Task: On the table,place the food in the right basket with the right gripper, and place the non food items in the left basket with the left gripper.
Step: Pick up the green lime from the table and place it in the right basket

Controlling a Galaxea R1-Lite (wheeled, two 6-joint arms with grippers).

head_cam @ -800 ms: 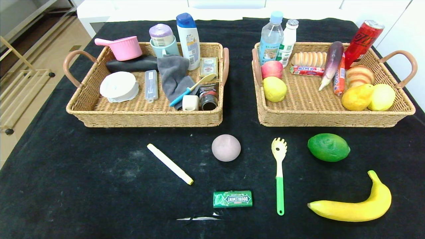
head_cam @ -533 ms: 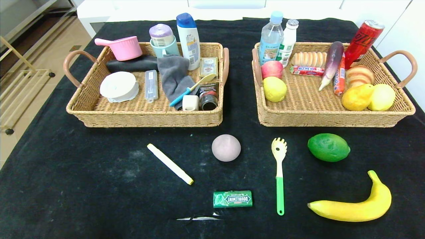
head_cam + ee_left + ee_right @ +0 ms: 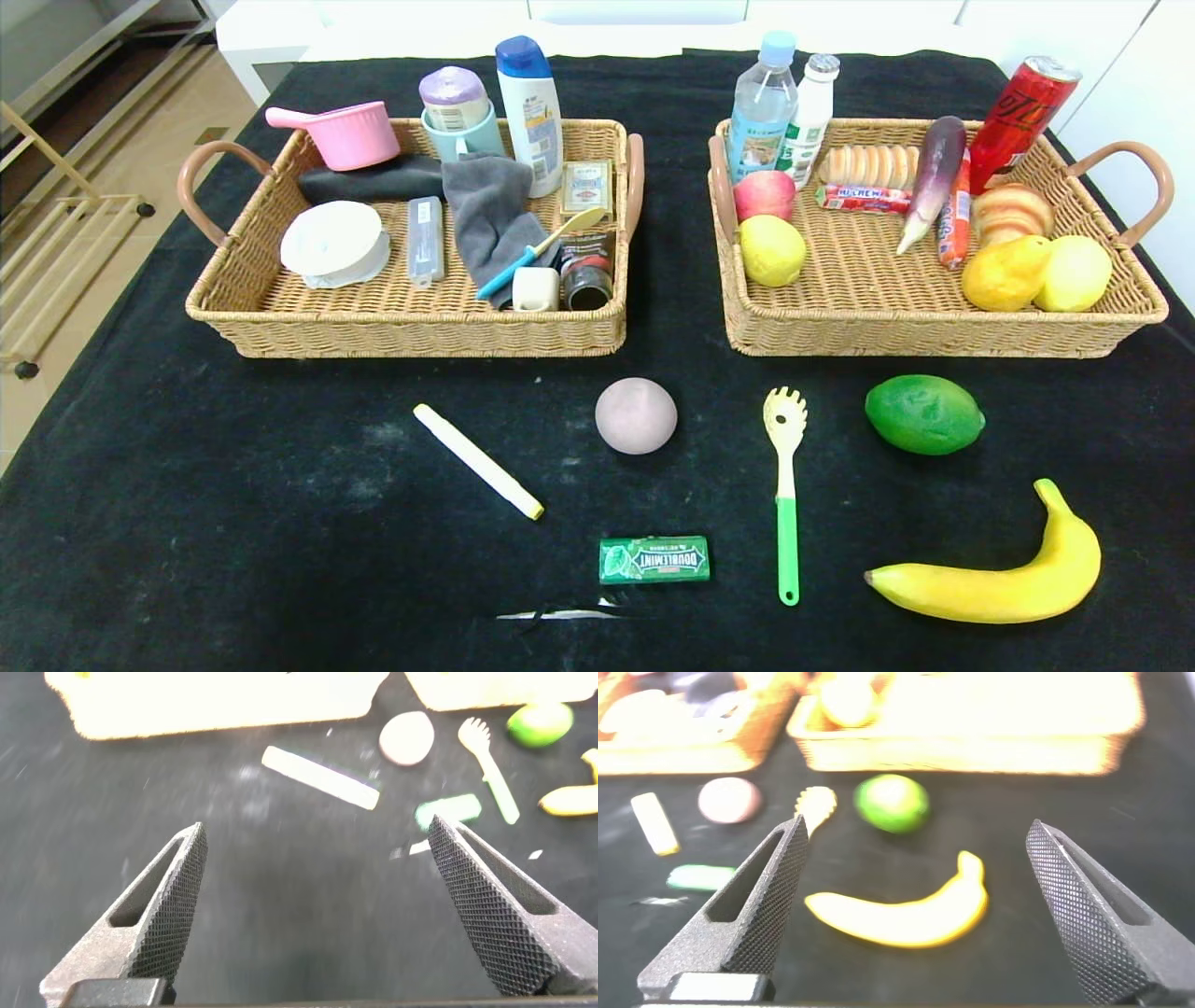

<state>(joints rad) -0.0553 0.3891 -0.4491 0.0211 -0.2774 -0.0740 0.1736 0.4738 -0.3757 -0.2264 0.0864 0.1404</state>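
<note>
banana: yellow curved banana [image 3: 999,579], lying flat, nearest of the fruit, in front of right wicker basket [image 3: 934,308]
lime: green round lime [image 3: 923,414], between the two (just before the basket's front wall)

Head view bright and sharp, soft shadows, wrist views blurred, baskets [image 3: 215,695] overexposed there.
</note>
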